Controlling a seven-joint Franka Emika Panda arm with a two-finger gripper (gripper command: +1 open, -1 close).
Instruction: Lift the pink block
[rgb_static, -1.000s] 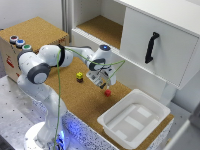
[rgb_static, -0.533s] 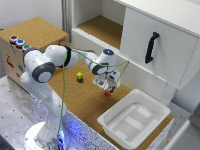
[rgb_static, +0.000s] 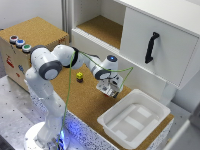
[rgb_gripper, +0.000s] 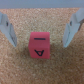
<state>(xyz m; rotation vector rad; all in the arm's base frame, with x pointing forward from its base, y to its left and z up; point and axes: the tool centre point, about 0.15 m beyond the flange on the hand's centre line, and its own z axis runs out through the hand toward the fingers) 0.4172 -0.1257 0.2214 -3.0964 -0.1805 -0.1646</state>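
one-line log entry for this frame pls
phase: pre-grasp | gripper: open, fingers either side of pink block, no contact | block: on cork surface, not lifted | white tray: apart

Cork top (rgb_static: 85, 102) with three things on it

The cork-covered top carries a white tray (rgb_static: 134, 120) at its end toward the exterior view's right and a small yellow block (rgb_static: 79, 76) farther left. In the wrist view the pink block (rgb_gripper: 40, 45) rests flat on the cork, with dark markings on its upper face.
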